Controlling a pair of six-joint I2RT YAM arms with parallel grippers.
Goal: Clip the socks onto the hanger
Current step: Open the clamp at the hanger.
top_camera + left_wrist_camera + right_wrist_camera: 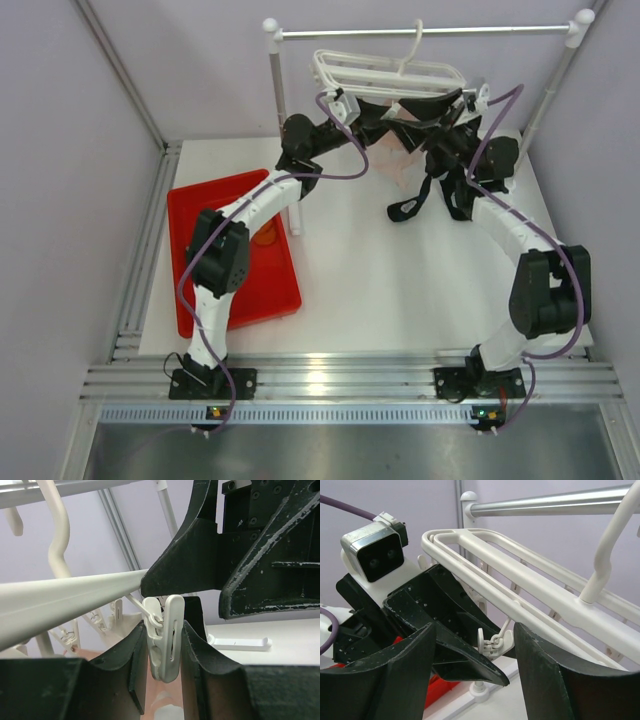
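Note:
The white hanger point(390, 72) hangs by its hook from the metal rail. My left gripper point(372, 115) is under its front bar and, in the left wrist view, it point(165, 647) is shut on a dangling white clip point(167, 637). My right gripper point(418, 118) faces it from the right. In the right wrist view it point(475, 650) is open and empty, with the same clip point(495, 641) and a left finger between its fingers. A dark sock point(408, 205) shows below the grippers; I cannot tell whether it hangs or lies. An orange sock point(266, 236) lies in the red tray.
The red tray point(190, 260) sits at the table's left. The rail stand's posts point(275, 110) rise at the back left and right. Pale pink fabric point(385, 160) shows below the hanger. A second dark piece point(456, 195) hangs near my right arm.

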